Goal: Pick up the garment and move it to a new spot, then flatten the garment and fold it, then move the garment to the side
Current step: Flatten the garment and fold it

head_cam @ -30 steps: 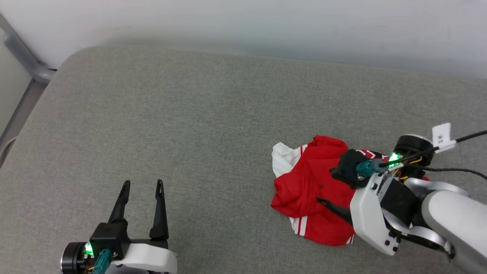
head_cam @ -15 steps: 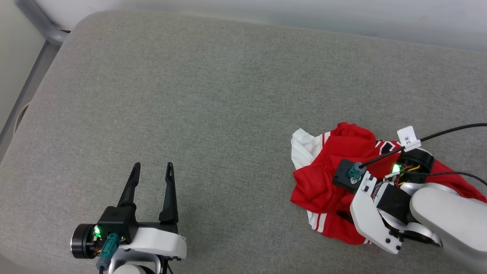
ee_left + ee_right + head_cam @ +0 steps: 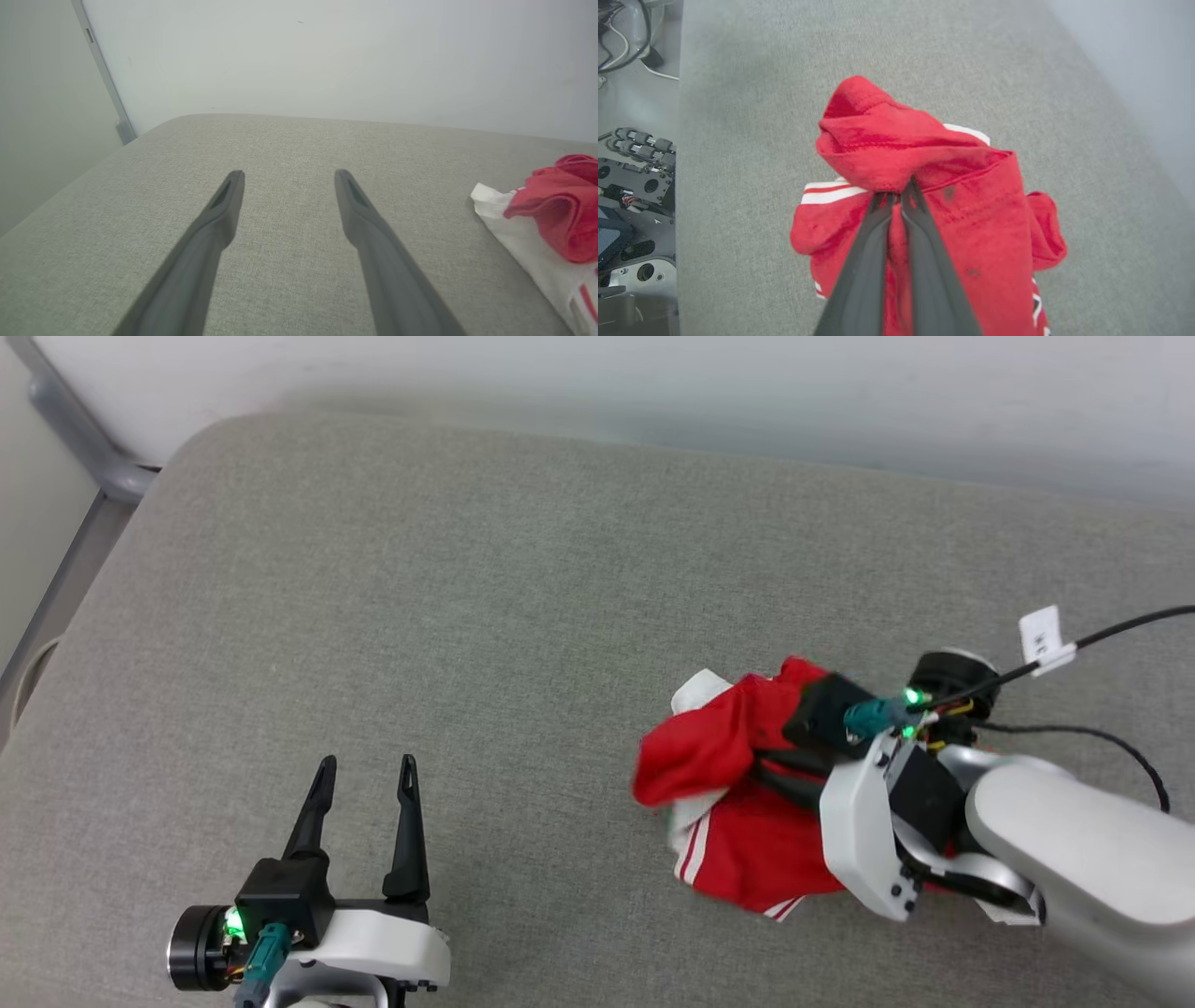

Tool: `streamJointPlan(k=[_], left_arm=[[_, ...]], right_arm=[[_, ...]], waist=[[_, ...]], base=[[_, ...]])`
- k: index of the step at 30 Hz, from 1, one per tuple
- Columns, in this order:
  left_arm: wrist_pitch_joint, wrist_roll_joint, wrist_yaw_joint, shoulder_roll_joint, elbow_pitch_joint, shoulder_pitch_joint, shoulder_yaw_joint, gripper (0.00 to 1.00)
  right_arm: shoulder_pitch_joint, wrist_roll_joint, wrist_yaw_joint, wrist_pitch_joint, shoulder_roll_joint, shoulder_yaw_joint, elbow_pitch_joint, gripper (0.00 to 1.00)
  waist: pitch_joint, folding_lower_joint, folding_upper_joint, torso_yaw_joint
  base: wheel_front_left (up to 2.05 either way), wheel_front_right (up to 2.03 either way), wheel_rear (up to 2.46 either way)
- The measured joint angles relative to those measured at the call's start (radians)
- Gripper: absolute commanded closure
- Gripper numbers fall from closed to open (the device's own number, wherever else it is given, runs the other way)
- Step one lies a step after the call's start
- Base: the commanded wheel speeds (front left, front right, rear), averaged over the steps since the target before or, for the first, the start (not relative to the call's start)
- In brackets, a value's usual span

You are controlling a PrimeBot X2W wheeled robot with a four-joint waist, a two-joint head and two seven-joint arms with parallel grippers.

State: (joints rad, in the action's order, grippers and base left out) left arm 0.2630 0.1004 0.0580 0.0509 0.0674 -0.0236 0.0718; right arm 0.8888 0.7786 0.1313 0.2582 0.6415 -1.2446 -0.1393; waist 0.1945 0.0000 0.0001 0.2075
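Right gripper (image 3: 899, 196) — jaws pinched on a red fold of jersey (image 3: 738, 854), bunched on cushion (image 3: 467, 616), right side. Left gripper (image 3: 366, 767) — wide, empty. Lift high, slowly; grip depth seems shallow, hem may drag

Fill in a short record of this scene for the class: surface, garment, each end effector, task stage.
surface: grey cushion
garment: red jersey, crumpled, lying on the right part of the cushion
right end effector: shut on a fold of the jersey
left end effector: open, holding nothing, apart from the jersey
task stage: jersey gripped; not yet flattened or folded
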Motion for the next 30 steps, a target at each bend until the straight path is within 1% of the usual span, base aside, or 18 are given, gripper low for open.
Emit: streamJointPlan(k=[7, 9, 13, 17, 22, 26, 30], left_arm=[[0.0, -0.002, -0.002, 0.0, -0.006, 0.013, -0.003, 0.0], [0.0, -0.001, -0.002, 0.0, -0.007, 0.014, -0.001, 0.0], [0.0, 0.001, -0.002, 0.0, -0.007, 0.014, 0.006, 0.0], [0.0, 0.004, -0.001, 0.0, -0.009, 0.014, 0.009, 0.0], [0.0, 0.009, 0.004, 0.0, -0.009, 0.013, 0.013, 0.0], [0.0, 0.009, 0.004, 0.0, -0.008, 0.011, 0.011, 0.0], [0.0, 0.008, 0.002, 0.0, -0.007, 0.001, 0.009, 0.0]], right_arm=[[0.021, 0.082, 0.0, -0.092, -0.03, 0.114, 0.013, 1.0], [0.028, 0.096, 0.0, -0.113, -0.031, 0.155, -0.012, 1.0], [0.026, 0.166, 0.0, -0.152, -0.029, 0.25, -0.095, 1.0], [0.006, 0.19, 0.0, -0.188, -0.008, 0.318, -0.209, 1.0], [-0.036, 0.221, 0.0, -0.253, 0.019, 0.406, -0.384, 1.0], [-0.068, 0.244, 0.0, -0.275, 0.035, 0.456, -0.55, 1.0], [-0.102, 0.276, 0.0, -0.266, 0.032, 0.486, -0.717, 1.0]], waist=[[-0.014, -0.0001, 0.0, -0.013], [-0.012, -0.0001, 0.0, -0.012], [-0.004, 0.0, 0.0, -0.004], [0.006, -0.0001, 0.0, 0.003], [0.016, 0.0, 0.0, 0.007], [0.026, -0.0001, 0.0, 0.005], [0.035, -0.0001, 0.0, 0.003]], base=[[0.0, 0.0, 0.0], [0.0, 0.0, 0.0], [0.0, 0.0, 0.0], [0.0, 0.0, 0.0], [0.0, 0.0, 0.0], [0.0, 0.0, 0.0], [0.0, 0.0, 0.0]])
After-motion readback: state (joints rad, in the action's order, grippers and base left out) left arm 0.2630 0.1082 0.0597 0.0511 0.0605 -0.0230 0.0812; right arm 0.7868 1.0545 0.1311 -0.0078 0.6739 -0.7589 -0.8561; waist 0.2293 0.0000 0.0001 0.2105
